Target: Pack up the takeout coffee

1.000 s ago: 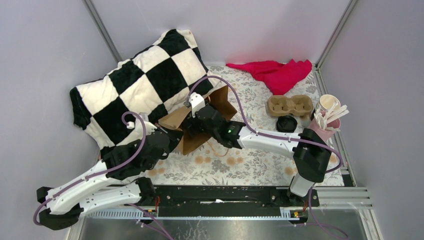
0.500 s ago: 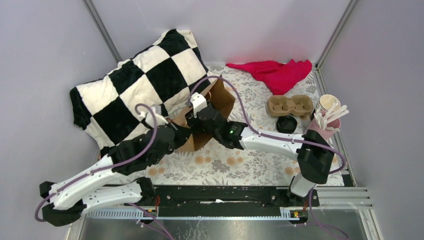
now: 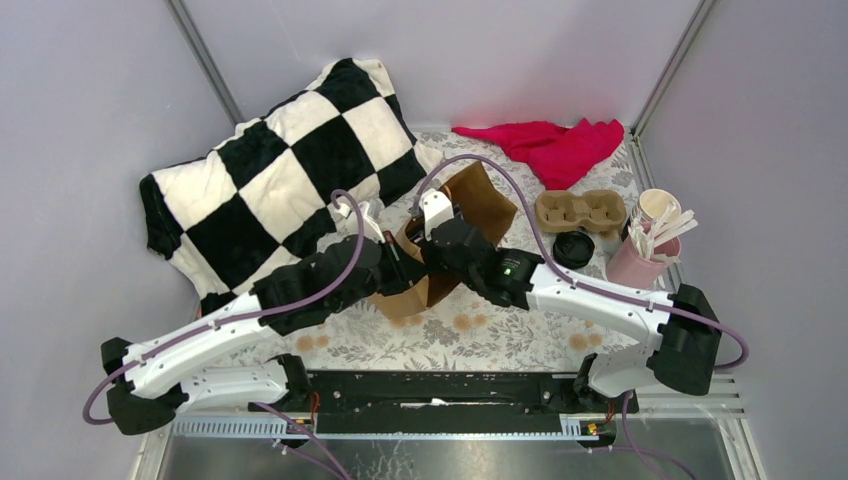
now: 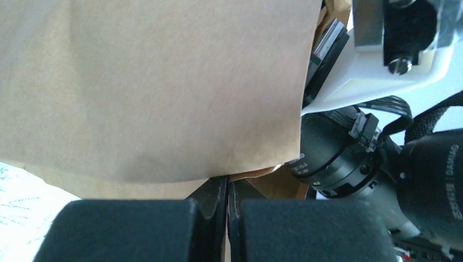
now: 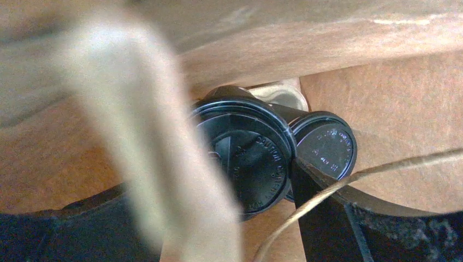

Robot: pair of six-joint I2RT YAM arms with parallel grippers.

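Observation:
The brown paper bag [image 3: 478, 205] stands tilted at mid-table. My left gripper [image 3: 398, 258] is shut on the bag's edge, with the paper pinched between its closed jaws [image 4: 227, 191]. My right gripper reaches into the bag's mouth, so its fingertips are hidden in the top view. In the right wrist view its fingers [image 5: 322, 202] straddle a black coffee cup [image 5: 248, 158], lid towards the camera, and seem closed on it. A second black cup [image 5: 327, 150] lies deeper in the bag. Black cup [image 3: 573, 247] lids lie on the table right of the bag.
A checkered pillow [image 3: 270, 170] lies at the back left against the wall. A red cloth [image 3: 550, 145], a cardboard cup carrier [image 3: 580, 210], a white paper cup [image 3: 658, 207] and a pink cup of stirrers [image 3: 635, 262] sit at the right. A blurred bag handle [image 5: 164, 164] crosses the right wrist view.
Both arms and the bag have moved to the right and away from the pillow. The bag now stands more upright, and the right arm's elbow has swung out to the right.

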